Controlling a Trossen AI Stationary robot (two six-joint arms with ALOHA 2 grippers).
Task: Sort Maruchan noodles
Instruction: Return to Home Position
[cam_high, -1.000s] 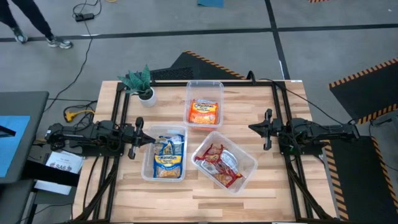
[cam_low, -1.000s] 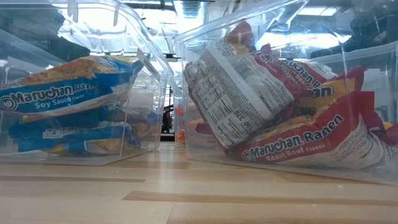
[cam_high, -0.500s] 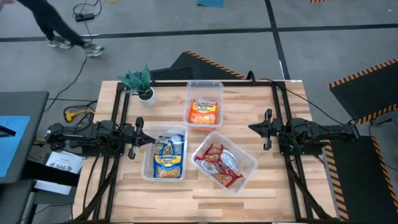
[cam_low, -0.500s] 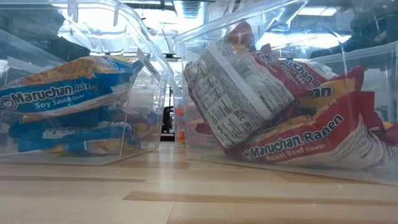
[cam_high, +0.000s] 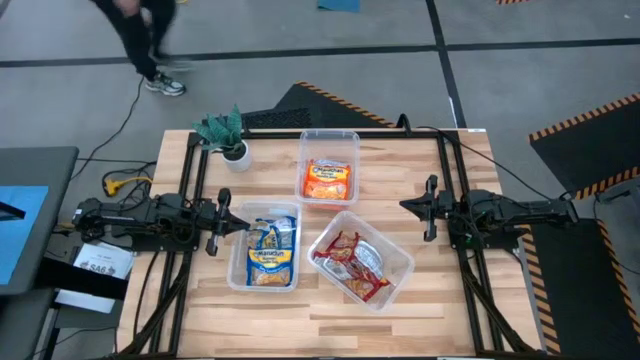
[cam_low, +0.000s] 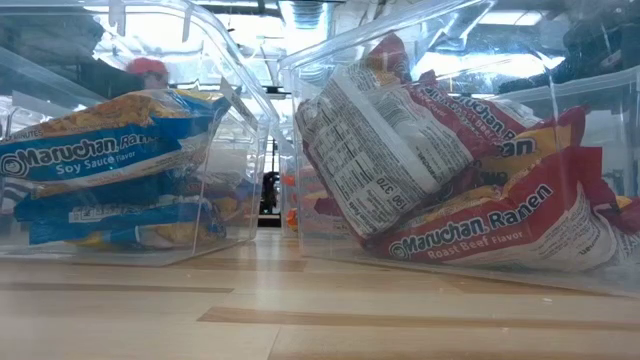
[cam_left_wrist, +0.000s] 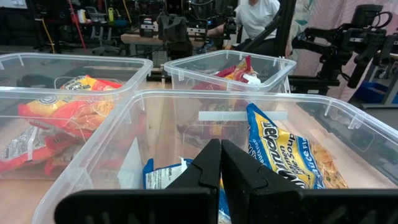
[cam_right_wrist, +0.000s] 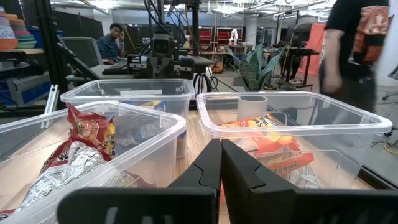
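Note:
The Maruchan noodles lie sorted in three clear bins on the wooden table. Orange packets fill the far centre bin, blue packets the near left bin, and red packets the near right bin. The low view shows the blue packets and the red packets through the bin walls. My left gripper hangs level at the table's left edge, shut, just short of the blue bin. At the right edge my right gripper is also level and shut, facing the red bin and the orange bin.
A small green potted plant stands at the far left corner. A person walks on the floor beyond the table's far edge, and people sit in the room behind. Bare wood lies along the near edge.
Both arms and all the packets have kept still. The person on the floor beyond the far edge has walked toward the right.

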